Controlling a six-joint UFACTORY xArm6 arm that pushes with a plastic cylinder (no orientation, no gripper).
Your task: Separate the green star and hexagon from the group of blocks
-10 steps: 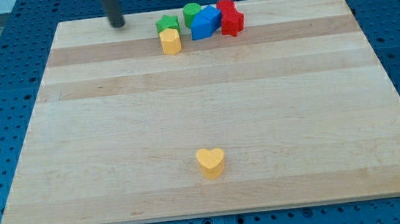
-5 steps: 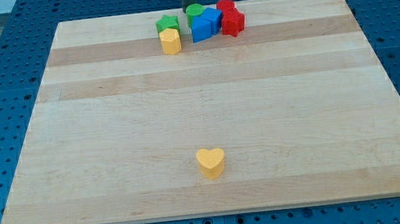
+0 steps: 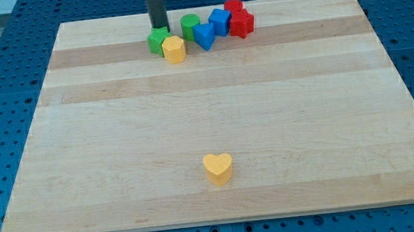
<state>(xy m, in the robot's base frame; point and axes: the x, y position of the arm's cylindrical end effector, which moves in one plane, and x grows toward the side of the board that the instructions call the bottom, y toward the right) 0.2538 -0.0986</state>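
Working from the view's top edge, I have my tip (image 3: 159, 27) planted just above the green star (image 3: 158, 40), at or very near contact with its upper side. There is no hand on this rig to be wide, narrow or holding anything, only the bare rod, so everything goes by pushing. Standing the tip on the star's far side makes sense to me: from there a push carries the star toward the view's bottom and left, away from the cluster.

The green star sits near the top of the worktop (image 3: 214, 108), touching the yellow hexagon (image 3: 174, 49) at its lower right. A narrow gap opens between this pair and the green cylinder (image 3: 191, 27), which leans against the lower blue block (image 3: 204, 35). The upper blue block (image 3: 219, 21) and the two red blocks (image 3: 239, 20) crowd together to the right of that; I cannot tell their shapes for sure. A yellow heart (image 3: 218, 167) lies alone, well apart, near the view's bottom.

I judge the separation as started but slight, since the pair is only just clear of the green cylinder. A further push down and left should widen it. The risk is the star slipping sideways off my tip and leaving the hexagon behind.
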